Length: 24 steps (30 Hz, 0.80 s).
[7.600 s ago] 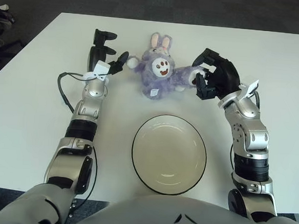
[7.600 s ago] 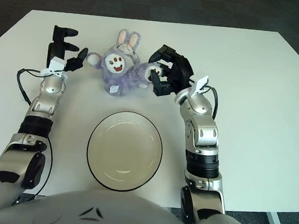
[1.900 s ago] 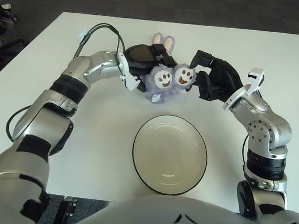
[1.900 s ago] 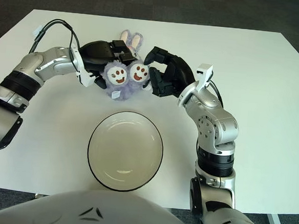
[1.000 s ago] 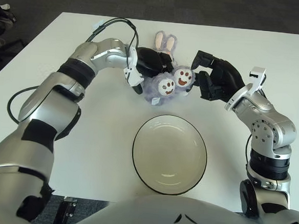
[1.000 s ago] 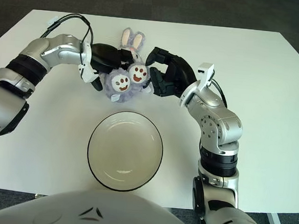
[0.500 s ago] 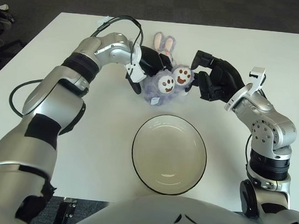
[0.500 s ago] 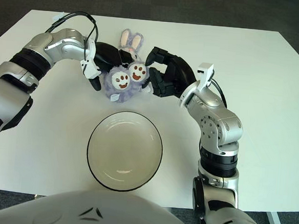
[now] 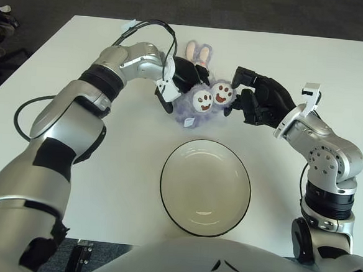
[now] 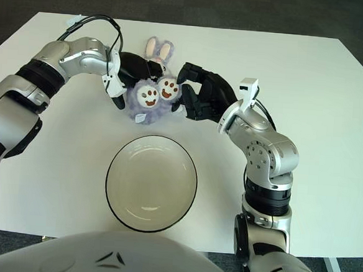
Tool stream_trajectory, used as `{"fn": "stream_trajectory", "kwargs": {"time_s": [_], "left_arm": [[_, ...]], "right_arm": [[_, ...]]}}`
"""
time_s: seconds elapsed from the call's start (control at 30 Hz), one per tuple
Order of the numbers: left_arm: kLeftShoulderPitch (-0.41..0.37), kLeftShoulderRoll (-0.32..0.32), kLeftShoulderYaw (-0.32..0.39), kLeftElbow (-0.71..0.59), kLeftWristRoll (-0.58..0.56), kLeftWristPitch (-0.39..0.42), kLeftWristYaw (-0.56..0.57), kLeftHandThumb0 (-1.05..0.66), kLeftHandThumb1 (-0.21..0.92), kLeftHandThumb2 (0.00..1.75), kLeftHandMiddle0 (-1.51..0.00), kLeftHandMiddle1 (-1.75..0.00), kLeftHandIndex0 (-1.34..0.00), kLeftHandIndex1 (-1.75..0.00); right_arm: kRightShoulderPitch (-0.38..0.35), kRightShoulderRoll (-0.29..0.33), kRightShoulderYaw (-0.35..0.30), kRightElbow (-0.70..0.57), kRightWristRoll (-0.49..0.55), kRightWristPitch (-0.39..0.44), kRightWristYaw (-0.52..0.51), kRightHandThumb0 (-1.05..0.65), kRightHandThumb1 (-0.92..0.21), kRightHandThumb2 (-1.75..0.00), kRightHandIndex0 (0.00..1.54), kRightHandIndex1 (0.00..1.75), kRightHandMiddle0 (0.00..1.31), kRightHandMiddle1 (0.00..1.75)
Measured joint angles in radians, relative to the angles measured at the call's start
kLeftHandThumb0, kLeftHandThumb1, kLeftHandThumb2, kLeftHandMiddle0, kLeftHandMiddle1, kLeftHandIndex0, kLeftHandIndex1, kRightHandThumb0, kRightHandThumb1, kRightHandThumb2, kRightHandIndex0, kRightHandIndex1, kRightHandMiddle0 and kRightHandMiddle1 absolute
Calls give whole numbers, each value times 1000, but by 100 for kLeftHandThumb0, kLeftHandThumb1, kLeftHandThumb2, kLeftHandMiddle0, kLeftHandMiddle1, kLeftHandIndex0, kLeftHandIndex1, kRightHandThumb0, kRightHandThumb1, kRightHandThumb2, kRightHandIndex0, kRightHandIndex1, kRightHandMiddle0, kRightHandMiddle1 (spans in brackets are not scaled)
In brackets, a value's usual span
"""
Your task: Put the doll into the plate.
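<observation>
Plush bunny doll [image 9: 200,94] sits between both hands, feet toward the camera: left hand [image 9: 181,75] curls fingers around its right flank, right hand [image 9: 258,103] at its left foot. Empty plate [image 9: 206,186] lies on the desk [image 9: 335,72] straight toward the robot from the doll, well apart.

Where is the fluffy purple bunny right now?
The doll sits on the table's far side, between the left robot hand and right robot hand, beyond the empty plate.

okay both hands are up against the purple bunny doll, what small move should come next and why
Probably close the left hand on the doll, then lift it a little off the table. The left hand is still open around its body, the right hand is at its foot, and the doll sits behind the empty plate. It needs to clear the rim before coming toward the robot.
</observation>
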Motion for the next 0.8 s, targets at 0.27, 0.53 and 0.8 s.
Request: {"fn": "stream_trajectory", "kwargs": {"time_s": [0.27, 0.53, 0.8], "left_arm": [[4, -9, -42, 21, 101, 31, 176, -2, 15, 130, 0, -127, 0, -87], [3, -17, -84, 42, 149, 58, 273, 4, 20, 139, 0, -134, 0, -128], [-4, -25, -107, 52, 161, 71, 292, 4, 21, 142, 0, -119, 0, -148]], "right_arm": [[0, -3, -23, -9, 59, 0, 20, -1, -17, -146, 76, 169, 49, 170], [-2, -40, -49, -12, 135, 20, 51, -1, -16, -143, 72, 174, 62, 153], [-13, -71, -81, -7, 213, 68, 54, -1, -23, -137, 59, 175, 62, 158]]}}
